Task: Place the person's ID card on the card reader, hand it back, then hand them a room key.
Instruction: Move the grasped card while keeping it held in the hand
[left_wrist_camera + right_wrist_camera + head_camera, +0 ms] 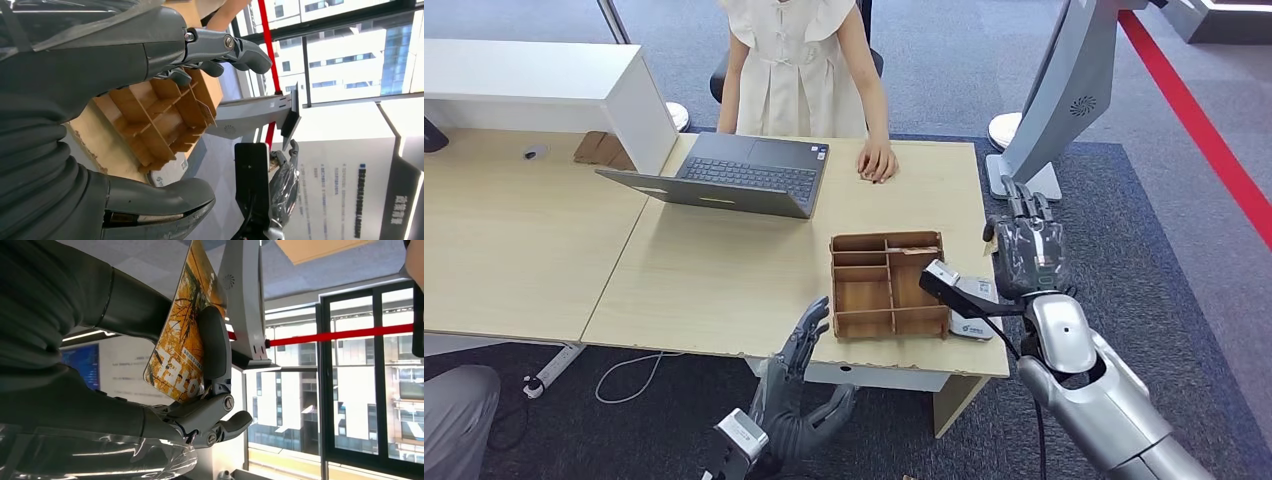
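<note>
1. Orange-yellow card (182, 335) printed with dark branch-like lines and pale lettering.
2. Brown wooden divided tray (887, 286) on a pale wood-grain table (714, 270).
3. Dark grey laptop (734, 175).
4. Blue-grey carpet (1174, 250) crossed by a red stripe (1199, 120).
5. Cream dress (796, 70) on the person.
6. Silver right forearm (1104, 400), dark grey left hand (802, 385).

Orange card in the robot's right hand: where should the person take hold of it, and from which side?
Best the free end of the orange card, past the curled finger's tip. The right hand lays a curled finger on the printed face nearer the palm, so that end seems bare. Come from beyond the fingertips, pinching front and back, and pull along the card's length.
</note>
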Controlling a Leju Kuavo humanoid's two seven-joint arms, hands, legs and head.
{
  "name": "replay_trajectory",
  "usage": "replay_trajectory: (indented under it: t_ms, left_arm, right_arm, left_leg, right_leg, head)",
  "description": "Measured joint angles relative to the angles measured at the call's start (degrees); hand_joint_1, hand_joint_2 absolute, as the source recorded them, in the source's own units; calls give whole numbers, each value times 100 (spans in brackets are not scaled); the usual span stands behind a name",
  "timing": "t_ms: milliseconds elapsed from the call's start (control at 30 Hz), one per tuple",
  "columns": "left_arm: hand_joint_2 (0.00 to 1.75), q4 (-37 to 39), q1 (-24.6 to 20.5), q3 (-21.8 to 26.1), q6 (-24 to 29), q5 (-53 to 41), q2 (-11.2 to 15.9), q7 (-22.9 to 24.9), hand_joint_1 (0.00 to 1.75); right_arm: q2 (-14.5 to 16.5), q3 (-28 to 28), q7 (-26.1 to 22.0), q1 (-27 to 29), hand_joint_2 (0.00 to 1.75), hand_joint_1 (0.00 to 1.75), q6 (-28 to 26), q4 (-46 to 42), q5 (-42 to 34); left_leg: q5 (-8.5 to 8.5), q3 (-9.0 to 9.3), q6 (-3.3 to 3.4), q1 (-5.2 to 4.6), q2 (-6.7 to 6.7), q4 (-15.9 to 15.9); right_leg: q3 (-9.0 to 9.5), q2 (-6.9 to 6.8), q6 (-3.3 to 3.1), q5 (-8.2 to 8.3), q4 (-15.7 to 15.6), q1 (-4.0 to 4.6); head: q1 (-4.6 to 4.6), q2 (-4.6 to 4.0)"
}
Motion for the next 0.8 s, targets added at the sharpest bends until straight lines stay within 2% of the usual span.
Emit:
replay_trajectory:
  t_ms: [300,800]
  left_arm:
    - [175,-99,73,35,306,33,56,5,0]
    - [175,-197,139,42,356,83,133,32,0]
  right_arm:
    - [124,202,-73,-176,175,175,-151,649,-433]
    - [138,344,89,-290,175,175,-161,1289,-627]
  left_leg:
    - [1,-3,0,1,-1,0]
    - [1,-1,0,0,-1,0]
  right_leg:
    - [0,-2,0,0,1,0]
    - [0,-2,0,0,0,0]
  head:
    - [-1,0]
    - [-1,1]
